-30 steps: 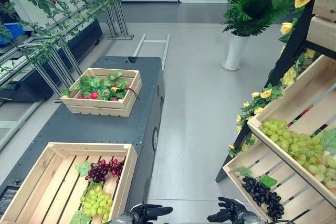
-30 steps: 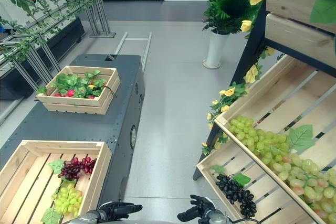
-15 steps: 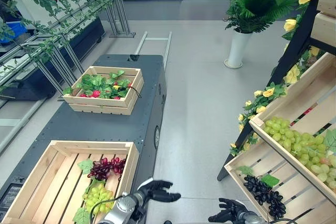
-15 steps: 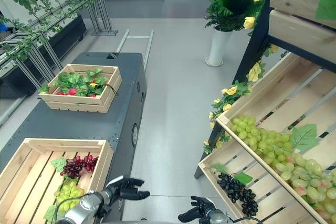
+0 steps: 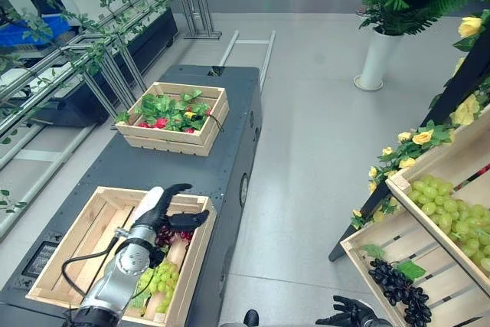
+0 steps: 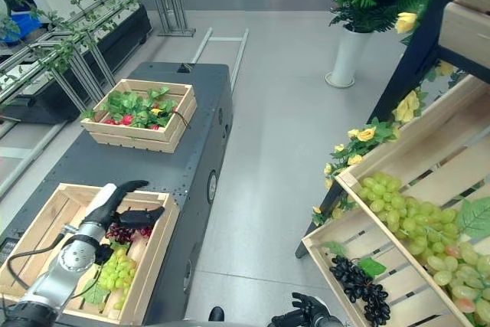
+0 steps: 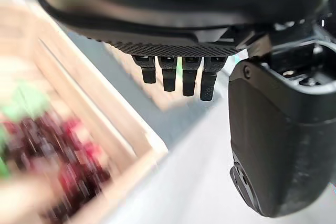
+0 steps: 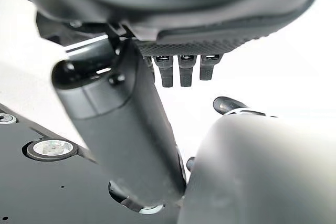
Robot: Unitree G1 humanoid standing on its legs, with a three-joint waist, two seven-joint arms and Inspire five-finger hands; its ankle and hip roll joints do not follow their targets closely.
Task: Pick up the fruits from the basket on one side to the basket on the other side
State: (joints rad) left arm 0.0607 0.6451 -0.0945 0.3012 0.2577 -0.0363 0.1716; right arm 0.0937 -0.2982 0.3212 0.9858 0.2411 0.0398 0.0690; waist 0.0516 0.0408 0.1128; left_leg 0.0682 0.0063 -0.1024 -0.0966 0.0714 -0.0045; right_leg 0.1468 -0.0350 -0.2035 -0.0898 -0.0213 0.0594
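Our left hand has its fingers stretched out straight and the thumb spread wide, holding nothing. It hangs over the near crate, right above the bunch of dark red grapes that lies against the crate's right wall. In the left wrist view we see the fingertips hanging free, with the red grapes blurred below them beside the crate's wooden edge. Just nearer to us in the same crate lies a bunch of green grapes with a few leaves beside it.

The crate sits on a dark grey cart. At the far end of the cart stands a 2nd crate, filled with green leaves and small red fruit.

Our right hand shows low at the bottom edge, over the floor, fingers spread open and holding nothing.

To the right, a wooden shelf stand holds slanted crates: a bunch of black grapes in the lower 1, and a heap of green grapes in the 1 above. Yellow flowers trail along the stand's edge. A white vase with a leafy plant stands farther off on the floor.
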